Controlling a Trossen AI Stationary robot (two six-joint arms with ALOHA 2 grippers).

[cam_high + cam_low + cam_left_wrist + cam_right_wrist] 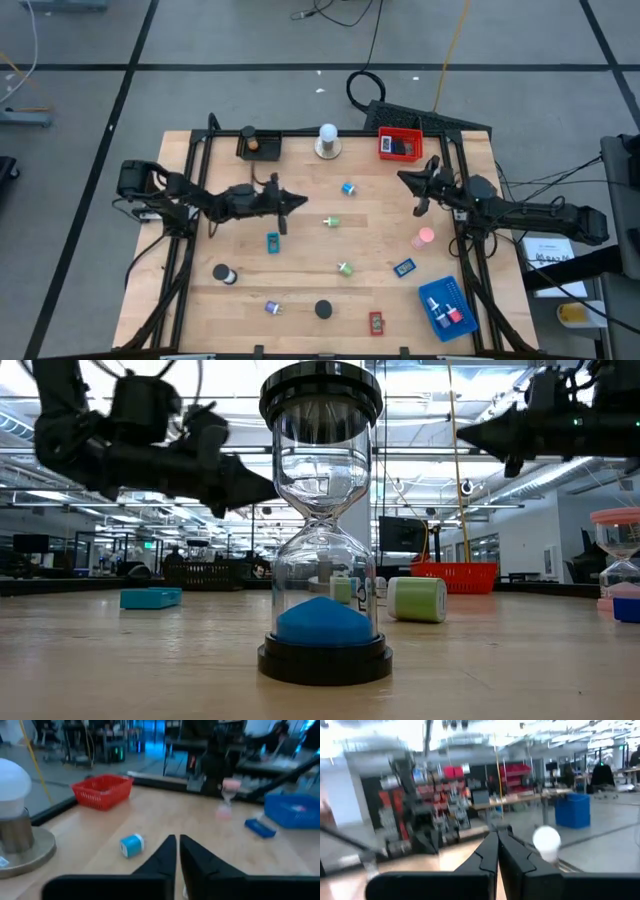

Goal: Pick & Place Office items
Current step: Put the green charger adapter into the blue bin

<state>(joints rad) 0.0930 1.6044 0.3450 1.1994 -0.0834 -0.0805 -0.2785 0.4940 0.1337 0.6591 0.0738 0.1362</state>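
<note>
Left gripper pressed together, empty, arm reaching horizontally over table centre; right gripper pressed together, empty, raised near red tray.

No legible text, label, brand or number is showing in any view. Distant signage in the room is reading as blur only.
</note>
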